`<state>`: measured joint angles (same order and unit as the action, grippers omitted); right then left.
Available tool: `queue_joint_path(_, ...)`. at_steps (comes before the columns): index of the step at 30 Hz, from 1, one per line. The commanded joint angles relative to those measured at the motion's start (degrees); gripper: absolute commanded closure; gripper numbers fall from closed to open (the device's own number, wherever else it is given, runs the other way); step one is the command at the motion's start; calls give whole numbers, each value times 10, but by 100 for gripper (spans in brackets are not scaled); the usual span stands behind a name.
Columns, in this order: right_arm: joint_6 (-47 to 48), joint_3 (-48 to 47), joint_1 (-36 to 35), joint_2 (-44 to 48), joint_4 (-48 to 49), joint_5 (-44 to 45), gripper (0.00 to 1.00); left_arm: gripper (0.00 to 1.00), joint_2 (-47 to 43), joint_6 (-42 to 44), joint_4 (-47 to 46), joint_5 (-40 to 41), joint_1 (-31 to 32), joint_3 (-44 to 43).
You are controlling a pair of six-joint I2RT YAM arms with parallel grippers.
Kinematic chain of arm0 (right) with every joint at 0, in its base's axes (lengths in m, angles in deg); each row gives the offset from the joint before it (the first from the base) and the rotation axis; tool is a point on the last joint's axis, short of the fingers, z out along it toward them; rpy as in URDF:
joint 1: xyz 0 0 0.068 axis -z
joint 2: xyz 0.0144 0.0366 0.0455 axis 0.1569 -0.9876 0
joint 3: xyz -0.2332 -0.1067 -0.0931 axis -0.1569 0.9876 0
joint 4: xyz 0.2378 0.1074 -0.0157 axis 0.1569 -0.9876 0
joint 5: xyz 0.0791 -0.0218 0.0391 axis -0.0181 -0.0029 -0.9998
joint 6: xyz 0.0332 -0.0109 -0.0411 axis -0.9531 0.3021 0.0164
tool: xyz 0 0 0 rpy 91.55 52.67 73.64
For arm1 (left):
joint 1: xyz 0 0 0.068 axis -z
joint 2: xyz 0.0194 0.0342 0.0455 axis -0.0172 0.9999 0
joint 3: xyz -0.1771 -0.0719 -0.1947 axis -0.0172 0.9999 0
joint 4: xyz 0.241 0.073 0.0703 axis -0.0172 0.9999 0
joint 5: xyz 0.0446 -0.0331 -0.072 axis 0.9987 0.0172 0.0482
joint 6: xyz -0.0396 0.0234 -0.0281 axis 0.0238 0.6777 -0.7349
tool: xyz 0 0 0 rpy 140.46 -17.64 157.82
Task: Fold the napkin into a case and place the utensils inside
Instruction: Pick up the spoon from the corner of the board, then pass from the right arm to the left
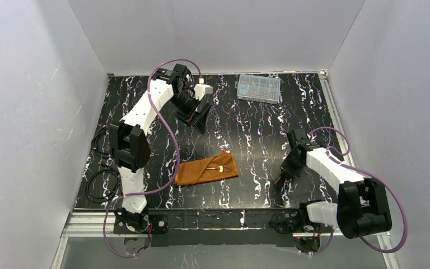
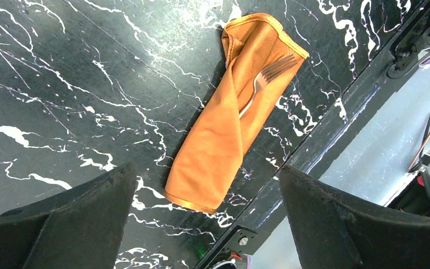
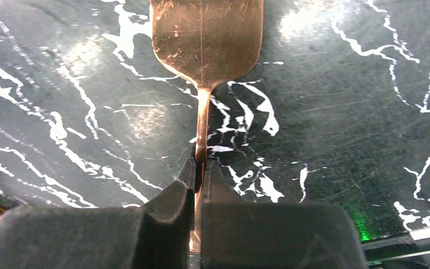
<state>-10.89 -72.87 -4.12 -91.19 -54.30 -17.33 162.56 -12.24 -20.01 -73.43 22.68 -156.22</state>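
The rust-orange napkin point(image 1: 204, 171) lies folded into a narrow case at the table's near centre. A copper fork point(image 1: 222, 167) rests in it, tines sticking out of the open end. From the left wrist view the napkin point(image 2: 229, 129) and fork point(image 2: 263, 78) lie well below my left gripper point(image 2: 207, 167), which is open and holds nothing. That left gripper point(image 1: 199, 115) hangs over the far half of the table. My right gripper point(image 3: 200, 165) is shut on the thin stem of a second copper utensil point(image 3: 206, 33), low over the table right of the case point(image 1: 284, 172).
A clear plastic compartment box point(image 1: 258, 88) stands at the back right. Black cables point(image 1: 98, 179) coil by the left arm's base. White walls enclose the table, and its metal front rail point(image 2: 336, 134) runs close to the napkin's near end.
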Motion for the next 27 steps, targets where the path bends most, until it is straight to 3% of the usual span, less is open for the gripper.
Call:
queue_joint_path(1,15,-10,0,27,40,-30,99,2,-33,-6,35,-13,-3,-21)
queue_joint_path(4,27,-40,0,48,55,-60,99,2,-35,-13,44,-36,-3,-22)
queue_joint_path(7,39,-60,-10,78,149,-160,99,2,-41,-30,42,-73,-3,-11)
queue_joint_path(10,64,-118,-67,70,197,-199,99,1,-65,-79,-13,-117,-3,24)
queue_joint_path(14,59,-189,-178,45,195,-121,99,2,-72,-110,-31,-183,-2,31)
queue_joint_path(19,-80,-175,-245,40,351,-17,99,2,-127,-107,-74,-241,2,82)
queue_joint_path(27,-159,-271,-334,-56,420,56,99,2,-206,-38,-95,-194,47,161)
